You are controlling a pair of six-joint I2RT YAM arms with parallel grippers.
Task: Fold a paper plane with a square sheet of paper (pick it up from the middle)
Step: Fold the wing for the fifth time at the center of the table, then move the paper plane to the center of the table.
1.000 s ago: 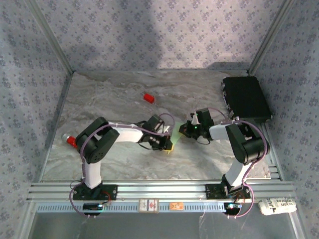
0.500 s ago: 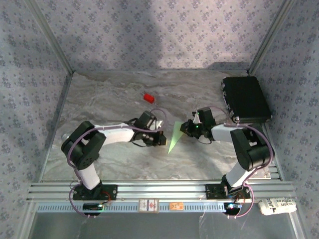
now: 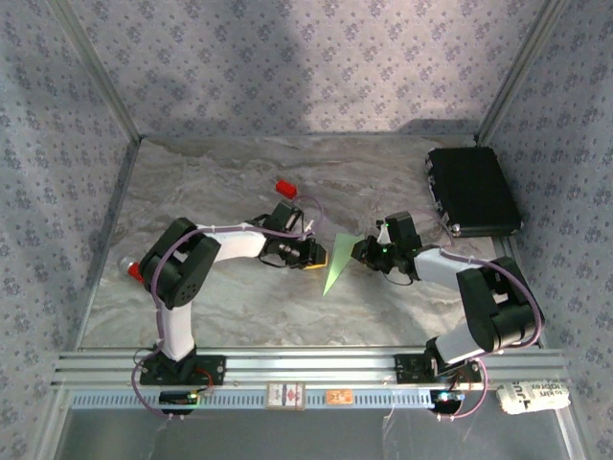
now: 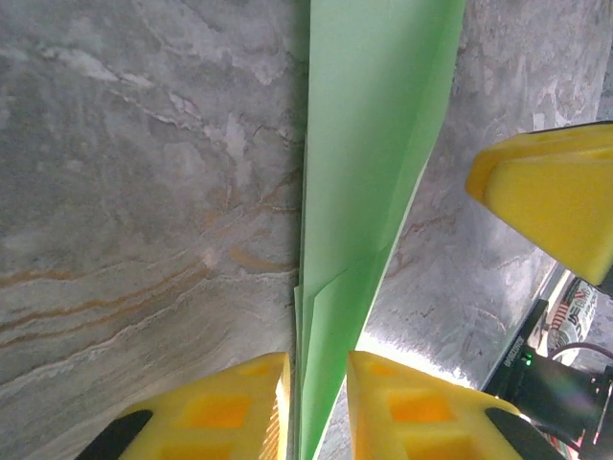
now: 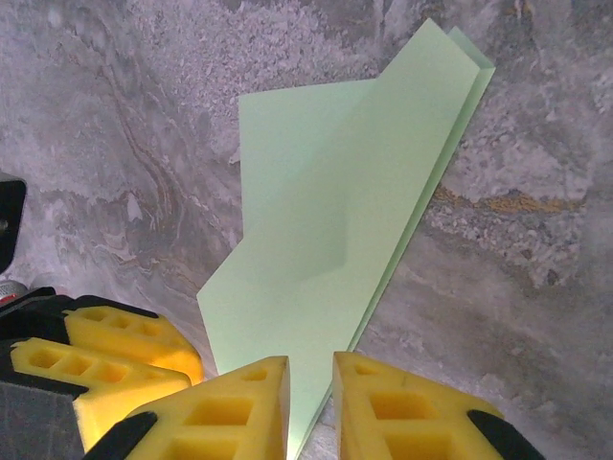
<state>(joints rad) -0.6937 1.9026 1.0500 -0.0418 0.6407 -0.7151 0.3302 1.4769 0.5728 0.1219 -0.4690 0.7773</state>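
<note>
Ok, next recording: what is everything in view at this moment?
paper plane: one, pale green, mid-table between the two claws
red block: one, red, on the table behind the left arm
black case: one, black, back right of the table
red cylinder: one, red with a pale end, left table edge; too small to identify
white packet: one, white with print, near right, past the rail
table: one, grey marble pattern
left claw: one, yellow fingers, slightly parted either side of the plane
right claw: one, yellow fingers, slightly parted at the plane
</note>
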